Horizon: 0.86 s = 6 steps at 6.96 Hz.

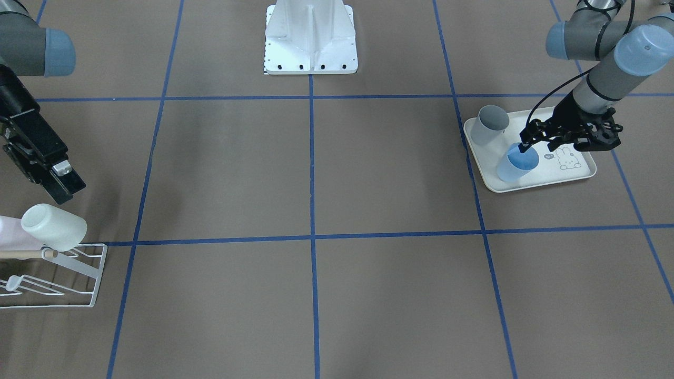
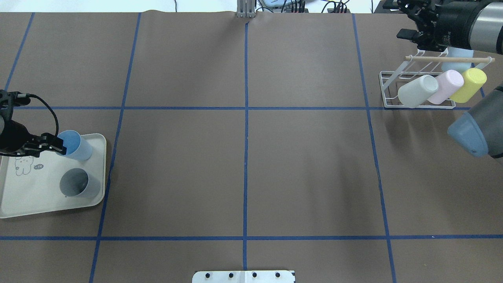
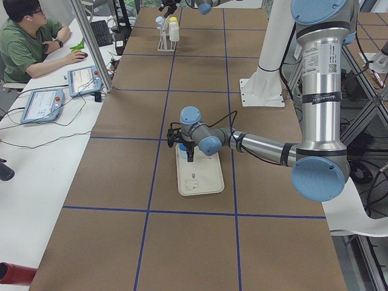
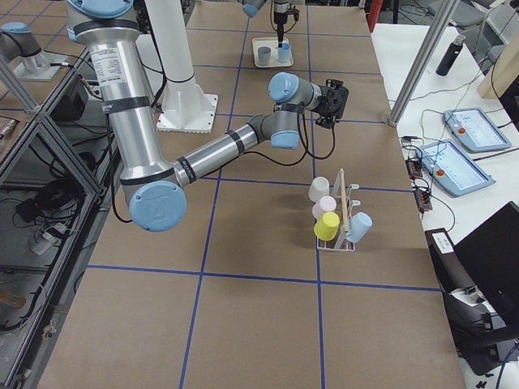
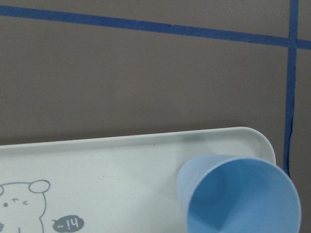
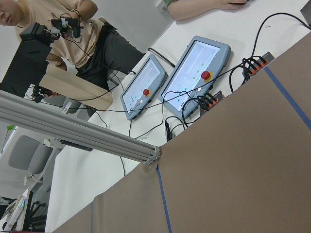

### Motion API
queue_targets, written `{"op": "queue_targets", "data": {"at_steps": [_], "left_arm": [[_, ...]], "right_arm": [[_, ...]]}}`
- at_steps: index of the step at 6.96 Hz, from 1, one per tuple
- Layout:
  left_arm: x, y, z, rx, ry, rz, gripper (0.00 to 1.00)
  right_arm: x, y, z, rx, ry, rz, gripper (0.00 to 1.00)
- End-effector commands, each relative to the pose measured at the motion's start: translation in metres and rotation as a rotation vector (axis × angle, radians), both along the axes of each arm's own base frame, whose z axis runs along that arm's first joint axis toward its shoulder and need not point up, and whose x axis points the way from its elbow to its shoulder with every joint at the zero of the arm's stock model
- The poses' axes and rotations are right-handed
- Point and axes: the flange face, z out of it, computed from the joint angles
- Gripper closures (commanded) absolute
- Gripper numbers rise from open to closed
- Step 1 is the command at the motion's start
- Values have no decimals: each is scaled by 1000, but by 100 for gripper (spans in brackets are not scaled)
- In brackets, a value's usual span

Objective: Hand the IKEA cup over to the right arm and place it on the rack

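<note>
The IKEA cup, a light blue cup, stands upright on a cream rabbit-print tray at my far left, and it fills the lower right of the left wrist view. My left gripper leans in from the tray side and is closing on the cup's rim, with one finger inside. The white wire rack with its wooden dowel stands at the far right. My right gripper hangs just behind the rack, open and holding nothing.
A grey cup stands on the tray beside the blue one. The rack holds a white cup, a pink cup, a yellow cup and a pale blue cup. A person sits at a desk beyond the table edge.
</note>
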Motion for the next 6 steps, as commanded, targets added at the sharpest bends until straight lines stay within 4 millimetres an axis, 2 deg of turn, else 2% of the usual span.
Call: {"op": "queue_targets", "data": {"at_steps": [1, 2, 3, 4, 5, 6], "left_arm": [[5, -4, -1, -9, -3, 4, 27], [10, -10, -9, -20, -10, 5, 40], [12, -12, -11, -25, -12, 6, 60], [12, -12, -10, -21, -14, 10, 94], [10, -11, -7, -26, -19, 9, 100], [6, -9, -8, -33, -16, 2, 100]], "right_arm": [[-1, 0, 1, 0, 1, -2, 0], [-2, 0, 1, -1, 2, -4, 0], [-2, 0, 1, -1, 2, -4, 0], [-3, 1, 1, 0, 1, -5, 0], [-5, 2, 1, 0, 1, -10, 0], [-6, 2, -1, 3, 0, -8, 0]]}}
